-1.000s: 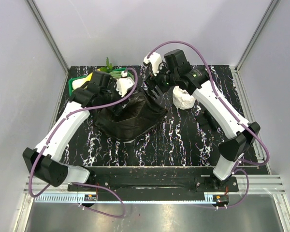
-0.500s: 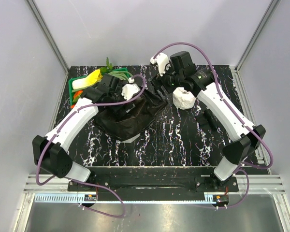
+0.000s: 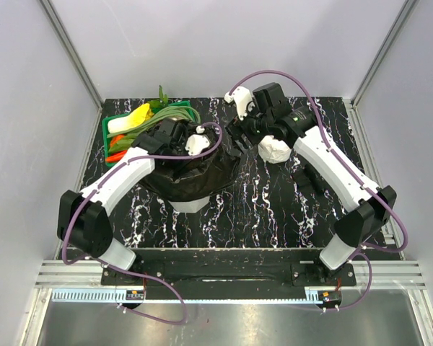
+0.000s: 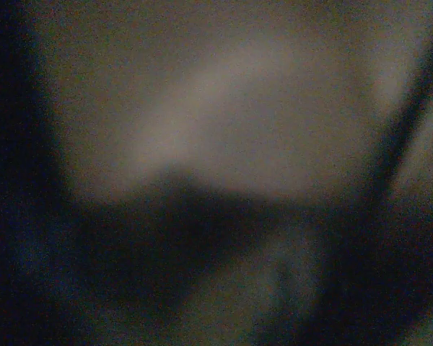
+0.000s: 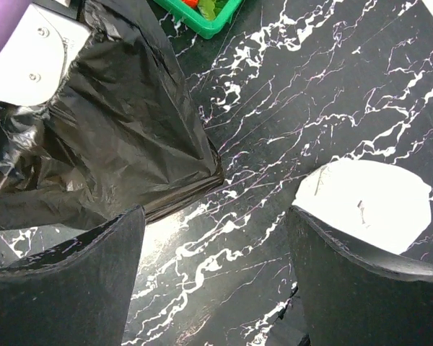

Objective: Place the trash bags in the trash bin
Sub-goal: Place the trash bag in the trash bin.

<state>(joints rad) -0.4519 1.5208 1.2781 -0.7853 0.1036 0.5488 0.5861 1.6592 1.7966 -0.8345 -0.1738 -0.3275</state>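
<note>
**Trash bags** (image 3: 195,173): thin, glossy black film, crumpled and shapeless. It is draped over and around the trash bin and hides the bin's mouth. It wraps the left gripper and lies just beyond the right gripper's fingertips, towards the left arm. Judged to be mid-insertion, which would explain the film spread across the rim.

**Trash bin** (image 3: 188,206): white translucent plastic. Only its lower part shows, directly beneath the left gripper, below the bag's hem.

**Left gripper** (image 3: 175,144): sunk into the top of the bag with its fingers buried in the folds. Its wrist view is only a dark blur, so the jaw width cannot be told. Judged to be pressing the film down inside the bin.

**Right gripper** (image 5: 213,285): jaws spread wide and holding nothing, with bare table between them. It hovers beside the bag's edge, apparently placed to take the loose hem.

**White roll** (image 5: 364,202): rounded and matt. It rests just past the right gripper's outer finger, apart from the bag.

**Green basket** (image 5: 209,14): rigid plastic, lying beyond the bag from the right gripper.

**Table** (image 5: 310,86): hard and flat, black with white veining.
</note>
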